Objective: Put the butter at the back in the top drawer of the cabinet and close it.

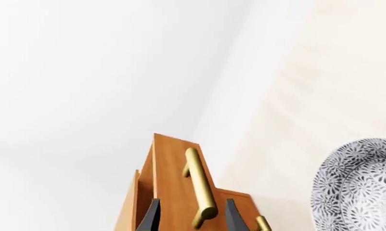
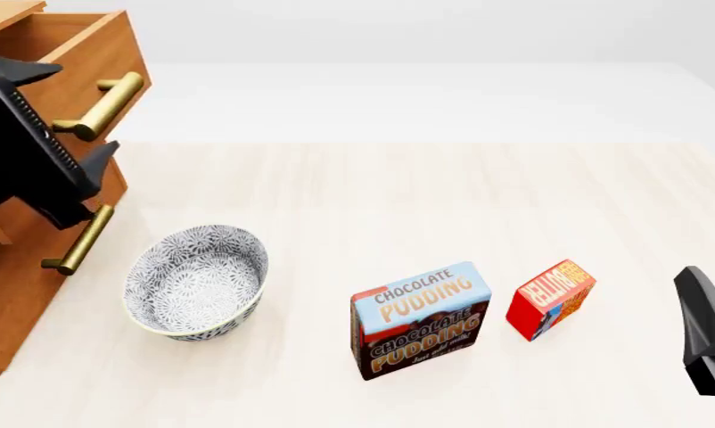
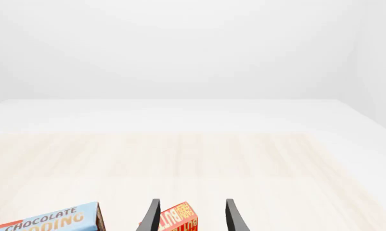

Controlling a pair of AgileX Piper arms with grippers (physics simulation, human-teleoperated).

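The butter [image 2: 550, 299], a small red box with orange lettering, lies on the table right of the pudding box. In the right wrist view the butter [image 3: 179, 220] sits ahead of my right gripper [image 3: 193, 219], whose fingers stand apart and hold nothing. From the front, the right gripper [image 2: 705, 321] is at the right edge, short of the butter. The cabinet [image 2: 12, 294] stands at the far left, and its top drawer [image 2: 90, 53] is pulled out. My left gripper [image 2: 86, 109] is open, one finger on each side of the drawer's brass handle [image 1: 199, 192].
A blue-and-brown Chocolate Pudding box [image 2: 421, 319] stands left of the butter. A patterned grey bowl [image 2: 197, 281] sits in front of the cabinet, also at the edge of the left wrist view as the bowl [image 1: 363, 187]. A lower drawer handle [image 2: 78, 241] juts out beneath the left gripper.
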